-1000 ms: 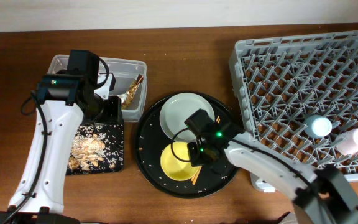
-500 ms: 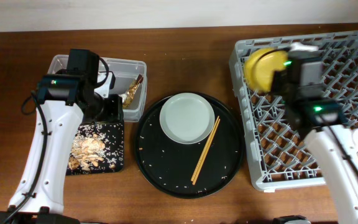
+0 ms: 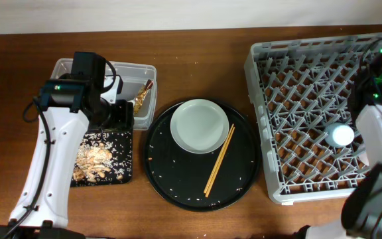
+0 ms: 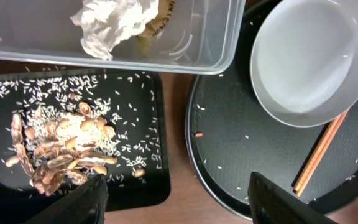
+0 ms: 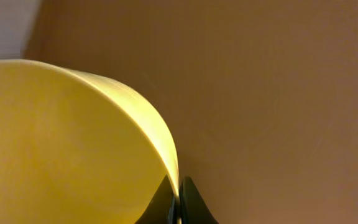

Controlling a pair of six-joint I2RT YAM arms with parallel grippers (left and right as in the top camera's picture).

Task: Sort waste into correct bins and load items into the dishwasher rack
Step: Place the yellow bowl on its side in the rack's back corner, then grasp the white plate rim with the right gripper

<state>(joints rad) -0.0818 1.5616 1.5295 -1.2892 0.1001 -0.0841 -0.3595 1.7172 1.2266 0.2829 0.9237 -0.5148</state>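
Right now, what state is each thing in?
Grey plate, empty, upright on round tray.
Chopsticks, loose beside plate.
Yellow bowl, pinched at rim by right gripper.
Clear tub, holds tissue.
Black tray, holds food scraps.
Blue cup, in rack.
Left gripper, open, empty.

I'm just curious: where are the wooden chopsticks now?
In the overhead view, the chopsticks lie on the round black tray, beside the grey plate, on the side facing the dishwasher rack.

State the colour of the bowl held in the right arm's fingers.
Yellow. The bowl, pinched by the right fingers, shows best in the right wrist view.
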